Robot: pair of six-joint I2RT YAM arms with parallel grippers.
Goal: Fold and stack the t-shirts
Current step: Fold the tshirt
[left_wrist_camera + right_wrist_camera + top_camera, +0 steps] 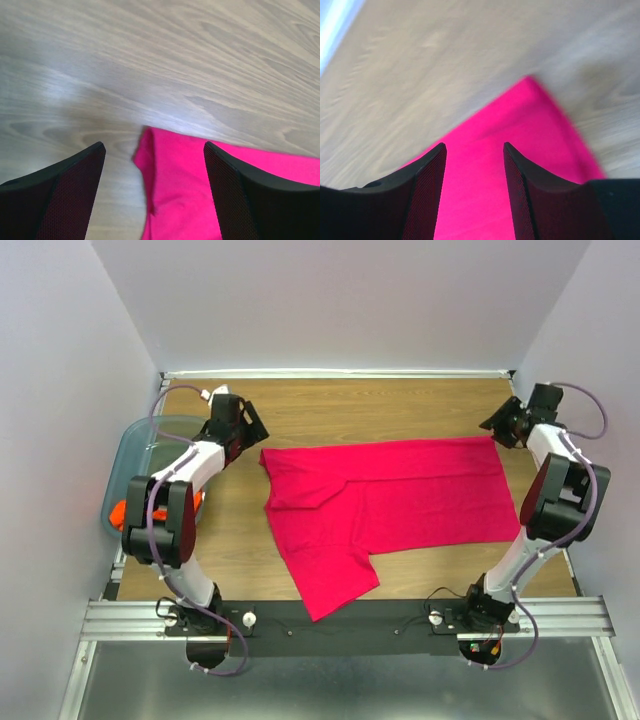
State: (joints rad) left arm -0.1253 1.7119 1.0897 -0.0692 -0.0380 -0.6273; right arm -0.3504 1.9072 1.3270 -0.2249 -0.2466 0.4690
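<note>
At the far left of the table (330, 405) sits a see-through blue-grey bin (143, 436), right at the table's side edge. Inside it lies the orange t-shirt (119, 512) in a bunch – only bits of orange show past the left arm, which crosses in front of the bin.

Next comes the left gripper (247, 429), near the back of the table. Its two fingers stand wide apart and hold nothing. It is just beside the back left corner of the pink t-shirt (400, 490). In the left wrist view that corner of the pink t-shirt (190, 190) lies on the wood below the gap of the left gripper (154, 146), with a small fold along its edge, and no finger touches it.

The pink t-shirt is spread flat over the middle of the table. One part of it sticks out toward the near edge on the left side.

At the right, the right gripper (497, 423) is by the back right corner of the pink t-shirt. In the right wrist view, which is a bit blurry, the right gripper (474, 146) has its fingers parted – narrower than the left one – and the pink t-shirt (520, 125) lies flat under them, not pinched
</note>
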